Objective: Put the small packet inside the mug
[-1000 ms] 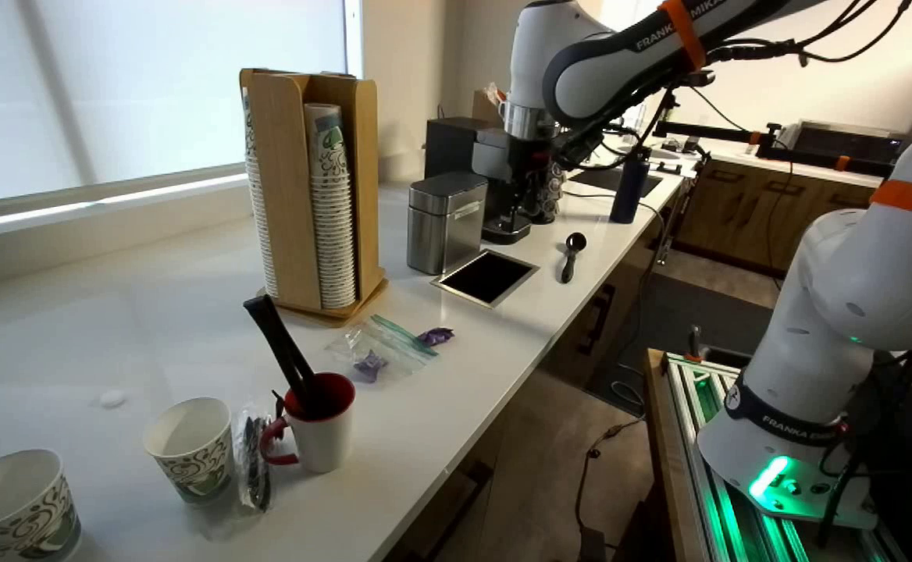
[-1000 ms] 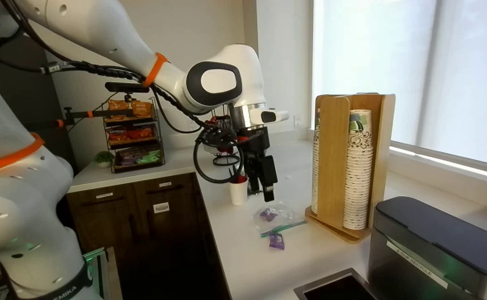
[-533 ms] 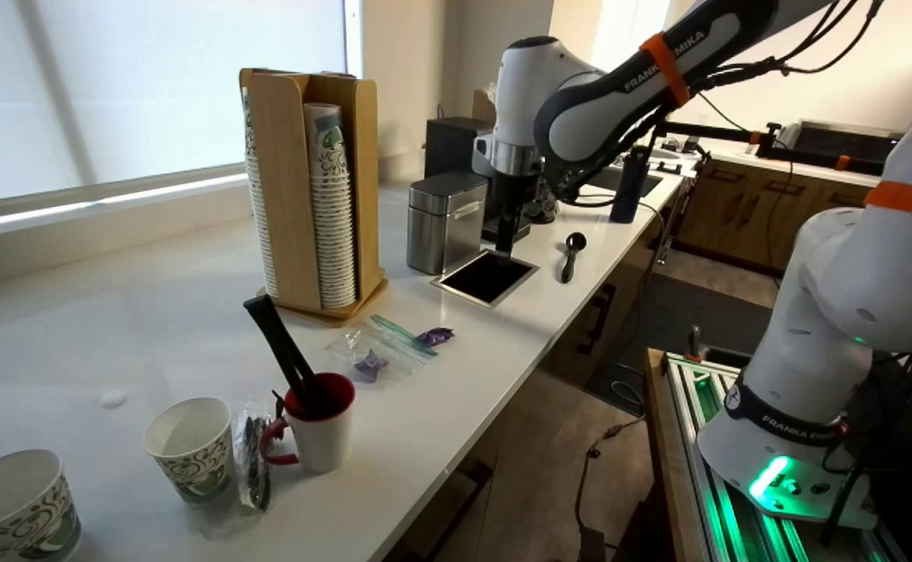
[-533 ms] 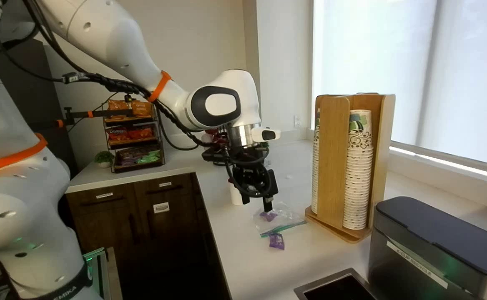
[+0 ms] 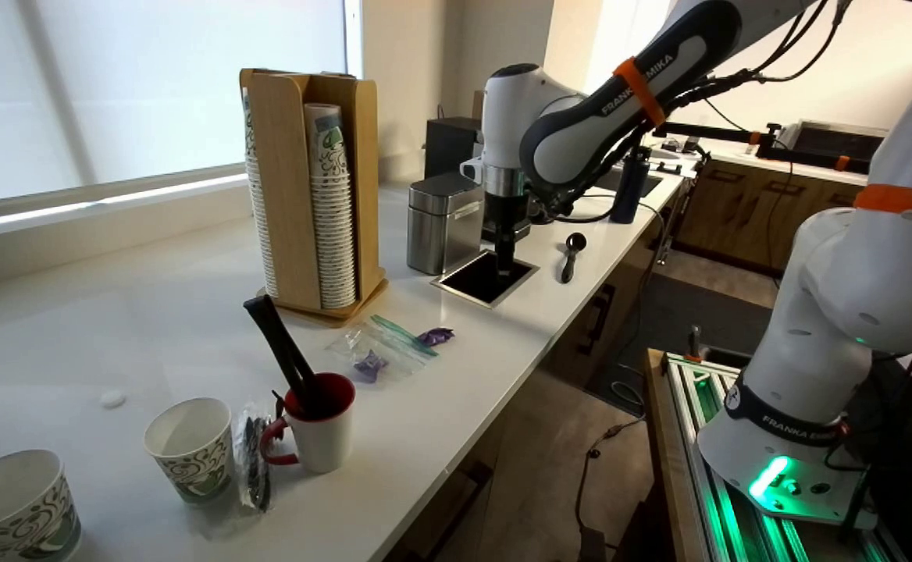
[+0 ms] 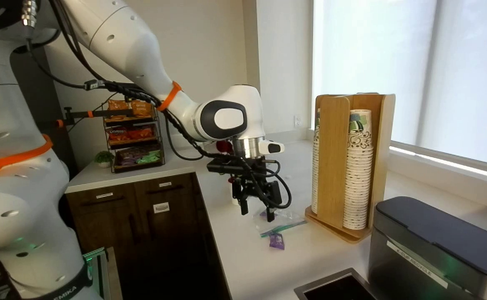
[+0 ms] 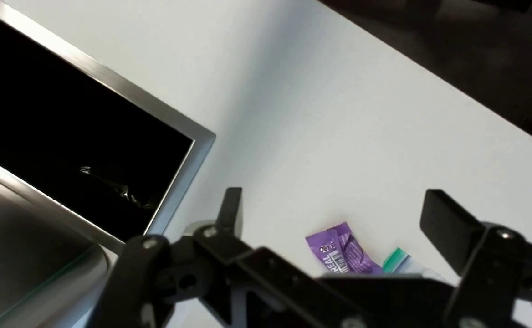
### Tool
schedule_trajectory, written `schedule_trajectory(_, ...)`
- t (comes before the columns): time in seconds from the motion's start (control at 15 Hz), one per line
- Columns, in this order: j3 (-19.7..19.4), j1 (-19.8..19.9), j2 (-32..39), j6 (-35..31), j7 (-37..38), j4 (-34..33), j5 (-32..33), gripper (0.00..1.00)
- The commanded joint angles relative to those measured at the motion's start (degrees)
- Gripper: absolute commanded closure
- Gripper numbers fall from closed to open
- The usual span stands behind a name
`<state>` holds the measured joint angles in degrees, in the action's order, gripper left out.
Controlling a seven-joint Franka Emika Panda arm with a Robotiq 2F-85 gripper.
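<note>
The small purple packet (image 5: 436, 336) lies on the white counter beside a clear zip bag (image 5: 393, 351). It also shows in an exterior view (image 6: 276, 241) and in the wrist view (image 7: 334, 250), its lower end hidden by the gripper's body. The mug (image 5: 326, 443), whitish with a dark red rim, inside and handle, stands upright near the counter edge with black utensils in it; in an exterior view it is mostly hidden behind the gripper. My gripper (image 6: 257, 213) is open and empty above the counter. In the wrist view the packet shows between its fingertips (image 7: 332, 207).
Another purple packet (image 5: 370, 365) is at the zip bag. Two patterned paper cups (image 5: 190, 449) and a wrapped black item (image 5: 254, 460) stand or lie near the mug. A wooden cup holder (image 6: 331, 166), a steel bin (image 6: 431, 246) and a square counter opening with metal rim (image 7: 156, 109) are near.
The arm has come down and the gripper has turned, so both fingers now show apart in an exterior view. The packets, bag and mug have not moved.
</note>
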<state>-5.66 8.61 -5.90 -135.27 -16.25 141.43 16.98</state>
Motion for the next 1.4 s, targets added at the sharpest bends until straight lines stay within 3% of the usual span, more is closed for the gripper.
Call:
schedule_trajectory(0.0, -0.5, -1.2, 1.9, -2.7, -4.8, 0.1, 0.5, 0.00)
schedule_trajectory(0.33, -1.2, -0.9, 9.7, -6.8, -20.8, -2.8, 1.0, 0.00)
schedule_trajectory(0.4, -1.1, -0.7, 11.2, -5.3, -21.6, -4.1, 1.0, 0.00)
schedule_trajectory(0.47, -0.8, -1.0, 7.3, -5.7, -18.0, -1.3, 0.1, 0.00)
schedule_trajectory(0.67, -0.9, -0.6, 10.7, -5.7, -20.4, -3.4, 0.1, 0.00)
schedule_trajectory(1.13, -0.9, -0.6, 11.1, -5.7, -20.9, -3.9, 0.1, 0.00)
schedule_trajectory(1.33, -0.8, -0.6, 12.4, -9.2, -23.7, -3.7, 2.4, 0.00)
